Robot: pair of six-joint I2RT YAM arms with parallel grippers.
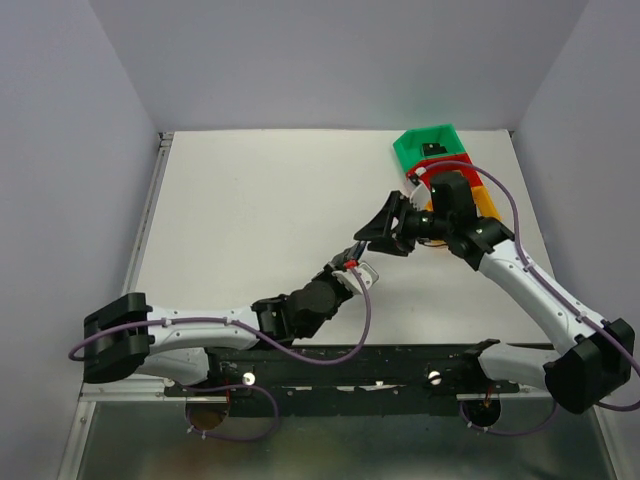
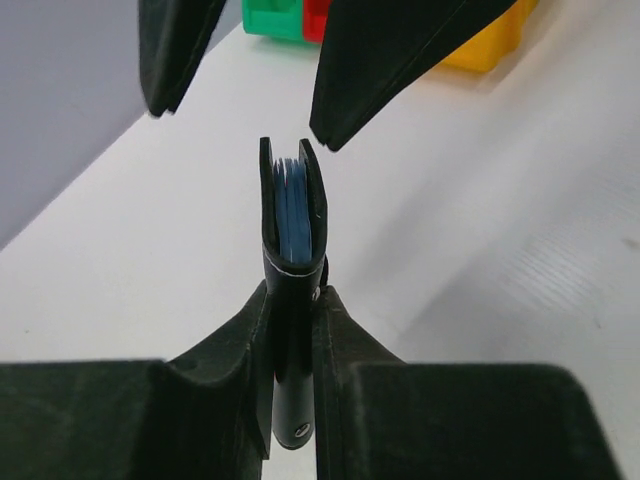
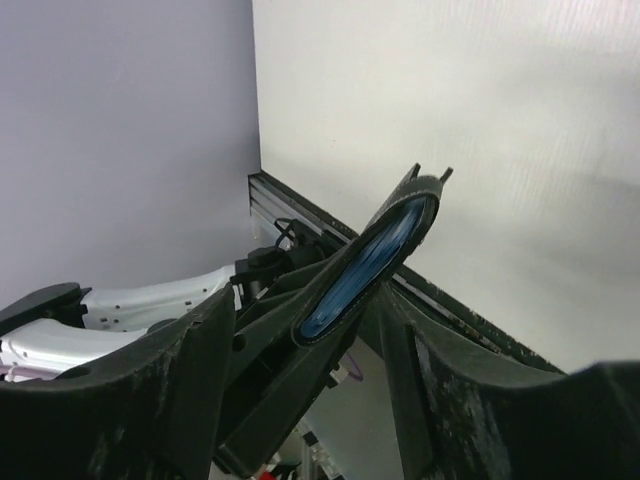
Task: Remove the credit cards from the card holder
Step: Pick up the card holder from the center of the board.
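White table (image 1: 250,200) spreads between grey walls. Left gripper (image 2: 292,300) pinches the card holder (image 2: 290,220) on edge, slightly ajar, blue pockets showing. Right gripper (image 1: 385,228) holds its fingers spread either side of the holder's top edge, coloured bins (image 1: 432,150) beyond.

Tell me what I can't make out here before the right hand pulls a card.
Credit cards: count and colours unreadable; both wrist views show only blue layers inside the card holder.
Card holder, top view: only a thin edge shows beside the right hand.
Bins: contents too small from above, cut off in left wrist view.
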